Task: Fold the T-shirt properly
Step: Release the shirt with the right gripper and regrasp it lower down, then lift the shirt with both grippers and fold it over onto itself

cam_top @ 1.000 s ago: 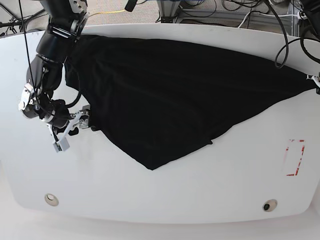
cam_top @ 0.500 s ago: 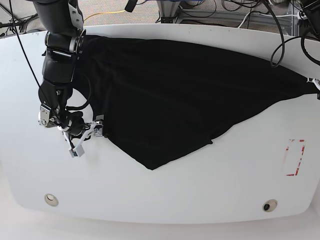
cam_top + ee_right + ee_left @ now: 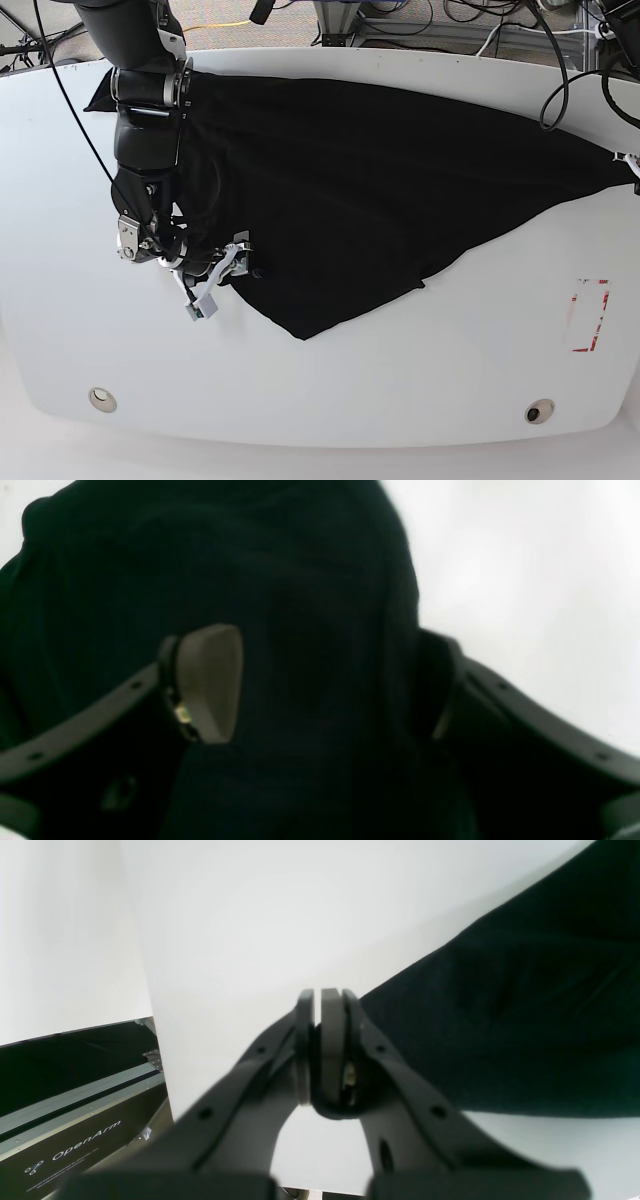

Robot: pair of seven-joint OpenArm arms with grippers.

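White and rounded, the surface [image 3: 330, 390] carries the black T-shirt [image 3: 380, 190], which lies spread across its far half as a broad, roughly triangular sheet. Its long axis runs side to side in the base view, from a bunched end under the right arm at that view's left to a narrow tip at the surface's right edge, while a lower corner points toward the near edge, a little left of centre. The right tool [image 3: 222, 272] sits at the shirt's lower left border; the right wrist view shows its jaws set wide with a fold of the T-shirt [image 3: 320, 630] lying between them, one pale pad [image 3: 210, 680] against the cloth, the other finger dark and hard to make out, not pressed together on the fabric. The left tool [image 3: 320, 1040] is at the shirt's narrow right tip, its jaws pressed together; dark cloth [image 3: 500, 1015] lies just beside them, but whether any of it is pinched cannot be told. A red-marked rectangle [image 3: 590, 315] sits on the bare surface near the right edge, well apart from the shirt.
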